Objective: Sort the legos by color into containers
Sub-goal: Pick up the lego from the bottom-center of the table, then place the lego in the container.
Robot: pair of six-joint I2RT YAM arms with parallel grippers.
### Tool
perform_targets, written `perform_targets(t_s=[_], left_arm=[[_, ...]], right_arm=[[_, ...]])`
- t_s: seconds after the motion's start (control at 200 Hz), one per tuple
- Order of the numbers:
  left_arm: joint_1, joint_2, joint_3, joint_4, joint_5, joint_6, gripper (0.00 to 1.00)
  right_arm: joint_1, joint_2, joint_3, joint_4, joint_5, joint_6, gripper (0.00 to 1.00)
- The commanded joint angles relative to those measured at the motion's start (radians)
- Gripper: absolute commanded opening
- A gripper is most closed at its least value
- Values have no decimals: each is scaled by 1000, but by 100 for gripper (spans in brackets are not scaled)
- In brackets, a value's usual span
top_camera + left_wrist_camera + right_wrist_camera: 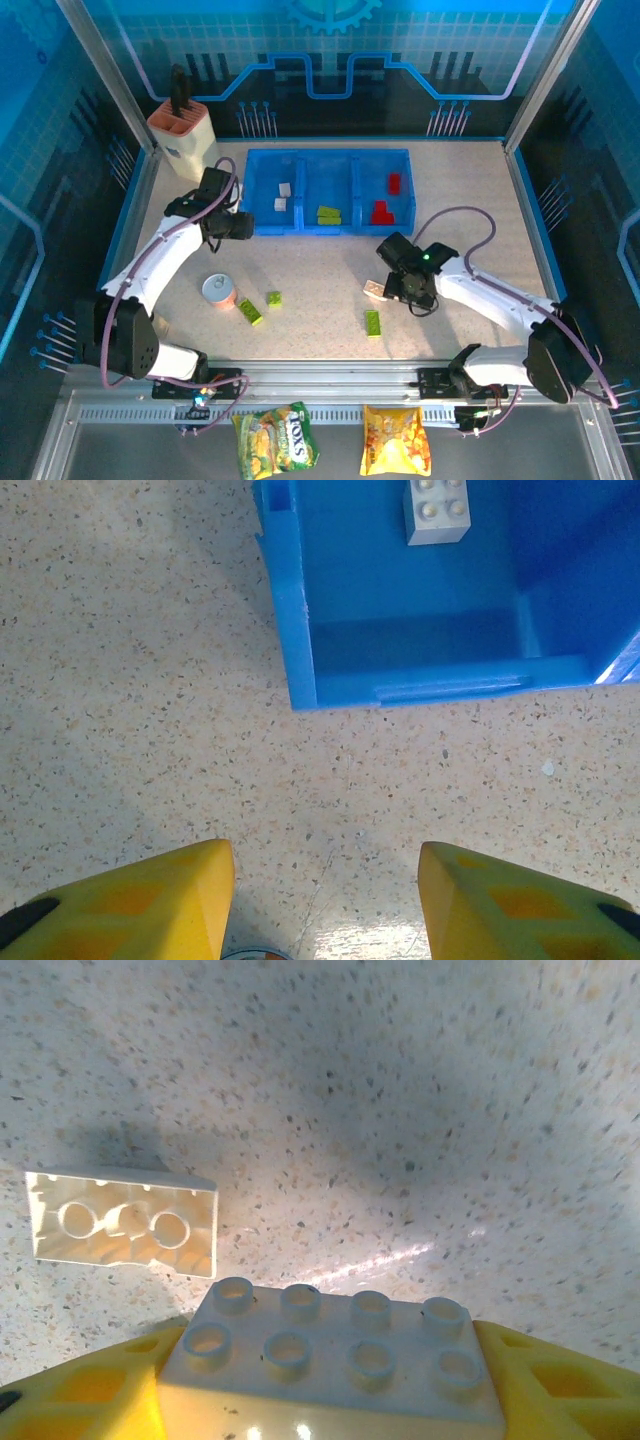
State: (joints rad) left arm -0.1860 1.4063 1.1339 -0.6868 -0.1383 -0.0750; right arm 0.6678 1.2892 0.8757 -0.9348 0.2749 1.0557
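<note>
The speckled beige table [330, 270] carries the translucent blue tray [327, 155] at its far middle. The tray is a smooth-walled rectangle with its long axis running left to right, split into three side-by-side compartments. Two white bricks [284, 189] lie in the left one, lime green bricks [328, 214] in the middle and red bricks [381, 212] in the right. A beige knife block [183, 130] stands at the far left, and two crinkled snack bags [277, 438] lie at the near edge in front of the arm bases. The left gripper [243, 226] hangs just off the tray's near left corner. Its wrist view adds what the overhead one hides: the yellow fingers [150, 900] are spread apart over bare table, grasping nothing, and a square four-stud brick [437, 510] lies studs up in the compartment beyond. The right gripper [392, 288] sits right of the table's middle. Its wrist view shows its jaws clamped on the short ends of a cream eight-stud brick [335, 1350], studs up, long axis across the fingers. Close by on the table lies a second cream brick [120, 1223], upside down with its hollow underside and round tubes showing. A small round can [219, 291] rests near left, with loose green bricks [250, 312] just right of it.
</note>
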Motion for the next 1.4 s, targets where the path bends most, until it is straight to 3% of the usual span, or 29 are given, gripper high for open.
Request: perform_targets(t_s=[0.0, 0.325, 0.56, 0.945, 1.396], left_arm=[[8, -29, -20, 20, 10, 13, 52], [26, -58, -30, 37, -13, -3, 53], [39, -79, -38, 52, -15, -11, 53], [45, -109, -56, 81, 30, -35, 53], [46, -114, -54, 95, 61, -45, 53]], right_arm=[[43, 67, 111, -103, 90, -111, 60], [210, 369, 473, -165, 147, -248, 59], [280, 591, 732, -145, 76, -299, 60], [262, 787, 930, 118, -214, -297, 63], [196, 893, 1038, 347, -279, -217, 63]])
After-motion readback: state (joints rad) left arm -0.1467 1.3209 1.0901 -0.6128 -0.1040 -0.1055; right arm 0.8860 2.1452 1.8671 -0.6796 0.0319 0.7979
